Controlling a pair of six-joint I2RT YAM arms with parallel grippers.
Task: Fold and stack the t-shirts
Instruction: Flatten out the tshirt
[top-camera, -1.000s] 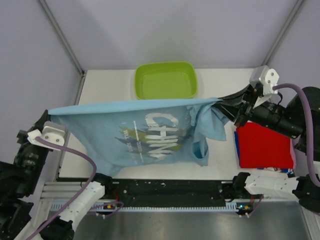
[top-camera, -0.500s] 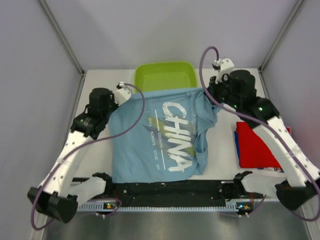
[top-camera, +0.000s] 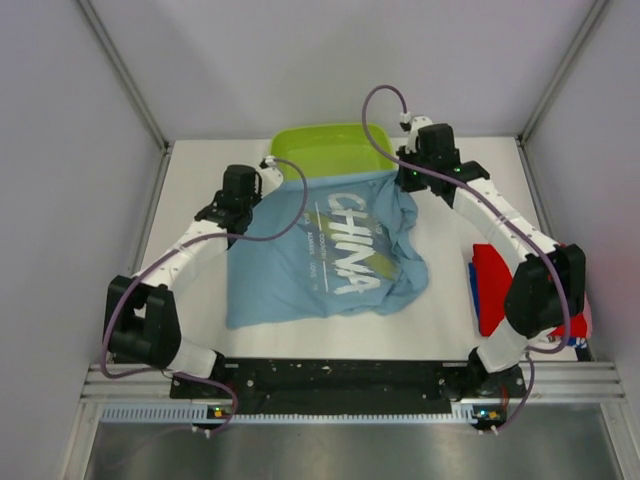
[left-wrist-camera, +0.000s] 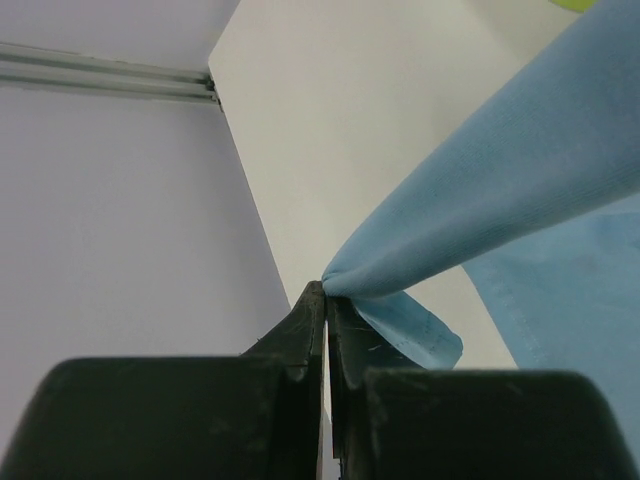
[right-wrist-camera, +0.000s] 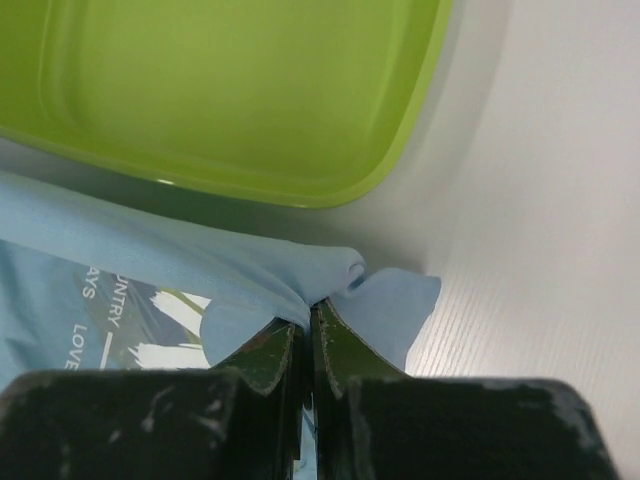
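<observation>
The left fingers (left-wrist-camera: 300, 335) and right fingers (right-wrist-camera: 345, 350) each pinch shut on a far corner of the light blue t-shirt (top-camera: 320, 260), spread lettering-up on the worktop (top-camera: 450, 310) just beside the lime-green basin (top-camera: 325, 150). Laying-out looks nearly done; the next move probably calls for releasing and regrasping to fold.

The light blue t-shirt (right-wrist-camera: 250, 275) (lettering partly seen) is pinched by the right pincer (right-wrist-camera: 308, 312) beside the lime-green basin (right-wrist-camera: 230, 90).
</observation>
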